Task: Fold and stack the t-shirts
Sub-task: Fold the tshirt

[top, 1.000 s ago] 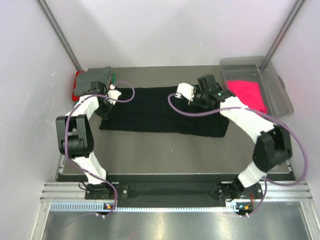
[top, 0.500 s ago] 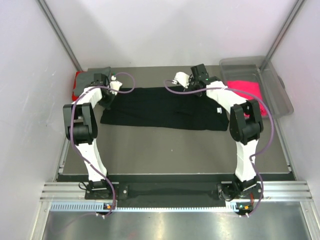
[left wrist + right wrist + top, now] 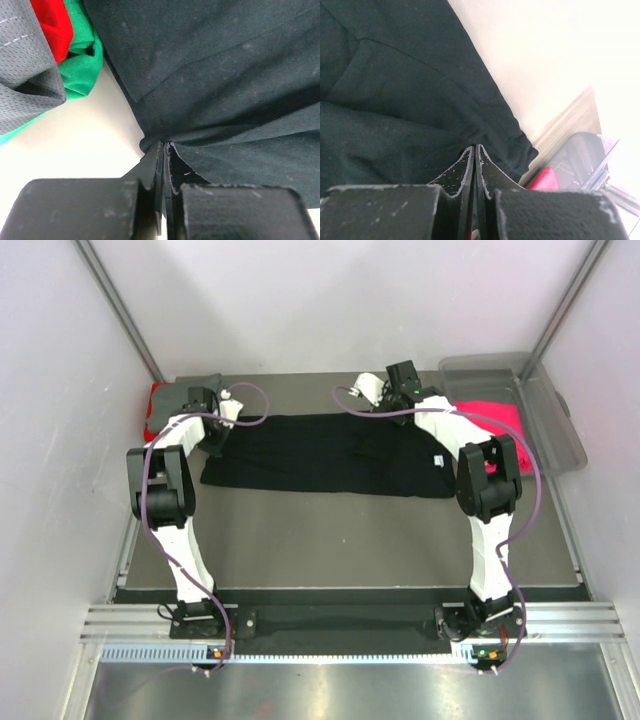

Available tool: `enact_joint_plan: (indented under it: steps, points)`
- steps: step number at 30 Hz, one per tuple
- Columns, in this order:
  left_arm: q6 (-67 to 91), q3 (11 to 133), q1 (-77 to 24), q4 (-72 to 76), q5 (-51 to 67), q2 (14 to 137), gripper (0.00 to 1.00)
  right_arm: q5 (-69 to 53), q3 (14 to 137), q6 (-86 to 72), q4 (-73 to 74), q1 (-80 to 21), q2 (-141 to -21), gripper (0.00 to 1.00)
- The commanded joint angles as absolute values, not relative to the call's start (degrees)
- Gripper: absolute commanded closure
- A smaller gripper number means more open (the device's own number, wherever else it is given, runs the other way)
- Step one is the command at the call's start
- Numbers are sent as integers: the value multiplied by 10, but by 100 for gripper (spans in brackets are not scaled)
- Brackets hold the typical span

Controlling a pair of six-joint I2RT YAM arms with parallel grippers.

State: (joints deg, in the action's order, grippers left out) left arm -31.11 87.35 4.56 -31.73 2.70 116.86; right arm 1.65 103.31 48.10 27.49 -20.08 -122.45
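A black t-shirt (image 3: 330,455) lies spread across the middle of the table, a white neck label showing near its right end. My left gripper (image 3: 214,438) is shut on its far left edge; in the left wrist view the cloth (image 3: 225,75) puckers at the gripper's tips (image 3: 164,144). My right gripper (image 3: 393,412) is shut on the shirt's far right edge, with black cloth (image 3: 395,100) gathered at its tips (image 3: 475,147). A grey tee (image 3: 195,392) tops a stack over a red tee (image 3: 158,405) and a green tee (image 3: 82,65) at the back left.
A clear plastic bin (image 3: 548,405) stands at the back right with a hot-pink tee (image 3: 490,418) inside. Its corner (image 3: 580,150) and the pink cloth (image 3: 542,180) show just past my right fingers. White walls close off the back and sides.
Both arms have reached toward the back of the table, drawing the black shirt's near edge with them. The shirt now lies flatter and its neck label has come into view.
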Motion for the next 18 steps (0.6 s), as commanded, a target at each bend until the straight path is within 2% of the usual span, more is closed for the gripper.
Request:
enact_joint_plan:
  steps: [1,12,13,14,15,17,18]
  points:
    - [-302,860,46,-282,21,1142,100,18,1065,468,255,-193,-1217,100]
    - [-296,838,46,-279,5,1122,100,25,1087,458,247,-193,-1244,100]
    - [-292,838,46,-278,5,1121,100,31,1087,454,242,-193,-1245,96]
    - [-285,840,47,-276,7,1115,83,47,1085,442,228,-193,-1245,82]
    - [-281,841,46,-274,11,1108,75,55,1082,436,222,-193,-1241,75]
    - [-258,832,46,-255,27,1071,62,67,1062,418,199,-193,-1227,65]
    - [-249,827,45,-234,35,1056,60,71,1049,412,186,-194,-1202,61]
